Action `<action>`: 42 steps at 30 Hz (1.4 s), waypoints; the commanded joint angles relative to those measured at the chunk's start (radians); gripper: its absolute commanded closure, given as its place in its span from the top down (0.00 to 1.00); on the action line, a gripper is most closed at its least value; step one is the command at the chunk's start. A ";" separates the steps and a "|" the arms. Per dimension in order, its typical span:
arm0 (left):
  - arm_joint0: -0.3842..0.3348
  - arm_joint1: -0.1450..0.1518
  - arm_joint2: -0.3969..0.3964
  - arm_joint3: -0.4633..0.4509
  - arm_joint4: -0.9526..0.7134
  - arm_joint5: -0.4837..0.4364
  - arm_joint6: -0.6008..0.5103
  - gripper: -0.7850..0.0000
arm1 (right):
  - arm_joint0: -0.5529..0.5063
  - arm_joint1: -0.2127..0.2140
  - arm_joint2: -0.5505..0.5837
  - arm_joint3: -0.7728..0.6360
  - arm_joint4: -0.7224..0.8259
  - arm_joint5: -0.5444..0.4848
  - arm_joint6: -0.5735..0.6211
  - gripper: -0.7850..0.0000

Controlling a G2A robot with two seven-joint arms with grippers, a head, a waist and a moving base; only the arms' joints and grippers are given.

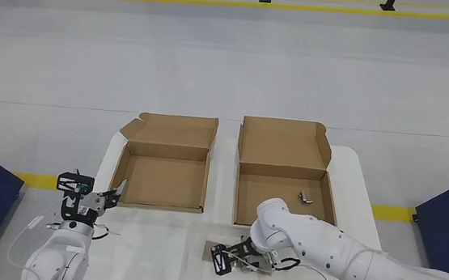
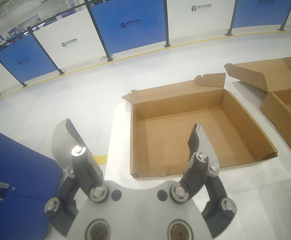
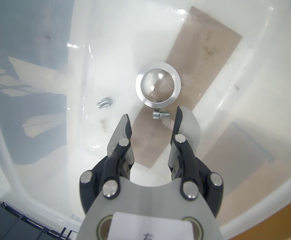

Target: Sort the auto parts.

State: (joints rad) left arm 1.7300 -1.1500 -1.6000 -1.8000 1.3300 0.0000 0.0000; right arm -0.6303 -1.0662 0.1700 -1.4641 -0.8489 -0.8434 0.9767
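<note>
Three parts left to sort by my count, so early days: a shiny silver metal ring with a domed centre (image 3: pixel 158 85), a small silver socket-head bolt (image 3: pixel 160 114) and a stubby silver pin (image 3: pixel 104 102), all lying in the clear plastic tub (image 3: pixel 257 75). The right gripper (image 3: pixel 151 119) hangs inside it, jaws spread, with the bolt just past the tips, so that's probably the next pick. One small metal piece (image 1: pixel 306 199), too tiny for me to identify, sits in the right-hand brown cardboard box (image 1: pixel 271 201). The left-hand brown cardboard box (image 2: pixel 247 127) shows only bare floor. The left gripper (image 2: pixel 131 125) hovers by its near edge, jaws wide apart, holding nothing.
</note>
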 commanded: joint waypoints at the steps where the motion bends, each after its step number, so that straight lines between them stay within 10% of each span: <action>1: 0.000 0.000 0.000 0.000 0.000 0.000 0.000 1.00 | -0.001 -0.012 0.000 0.008 -0.007 0.005 0.005 0.40; 42: 0.000 0.000 0.000 0.000 0.000 0.000 0.000 1.00 | -0.002 -0.032 0.000 0.018 -0.022 0.028 0.028 0.33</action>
State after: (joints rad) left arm 1.7300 -1.1500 -1.6000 -1.8000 1.3300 0.0000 0.0000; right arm -0.6325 -1.0974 0.1700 -1.4471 -0.8691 -0.8145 1.0055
